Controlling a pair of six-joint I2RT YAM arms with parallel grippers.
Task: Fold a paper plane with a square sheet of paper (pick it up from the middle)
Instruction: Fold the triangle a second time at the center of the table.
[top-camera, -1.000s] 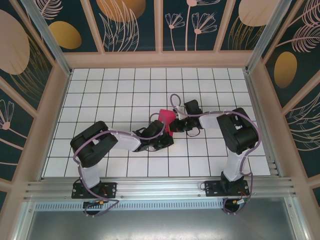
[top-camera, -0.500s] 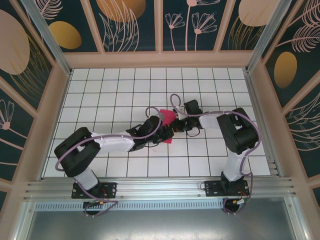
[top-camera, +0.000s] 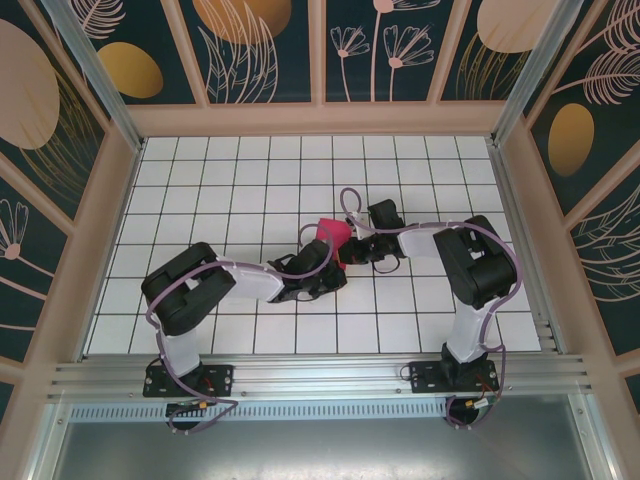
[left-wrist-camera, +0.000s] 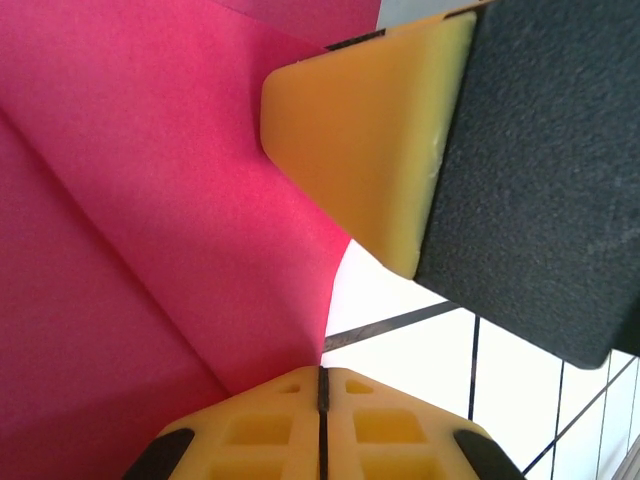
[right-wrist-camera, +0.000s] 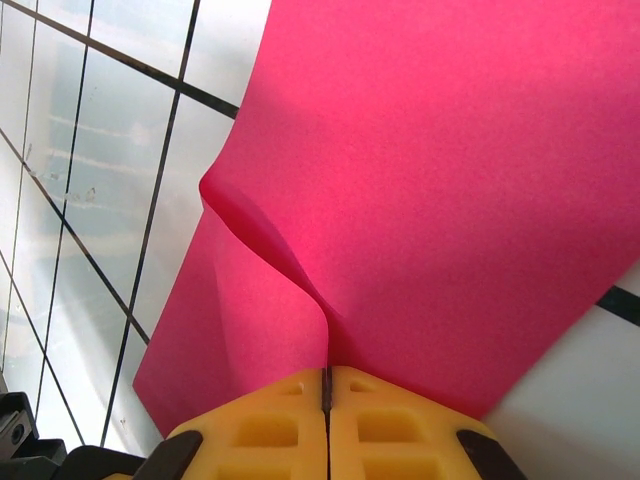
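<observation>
The square sheet of paper (top-camera: 333, 236) is magenta-pink, creased and partly folded on the tiles at mid-table, between both grippers. My left gripper (top-camera: 334, 268) comes at it from the near left. In the left wrist view this gripper (left-wrist-camera: 322, 374) is shut on the sheet (left-wrist-camera: 150, 200) at its lower corner, with a diagonal crease running across the paper. My right gripper (top-camera: 351, 251) reaches in from the right. In the right wrist view it (right-wrist-camera: 326, 376) is shut on a raised ridge of the sheet (right-wrist-camera: 430, 180). The paper plane is this sheet, still being folded.
The white tiled table (top-camera: 250, 190) stretches around the arms, fenced by wooden walls (top-camera: 320, 120) at the back and sides. A yellow finger (left-wrist-camera: 360, 140) of the right gripper and its black body hang close above my left gripper.
Half a second ago the left arm was stretched lower and flatter with the paper lying on the tiles. Now its elbow is back up and the paper still lies there. The right arm held still.
</observation>
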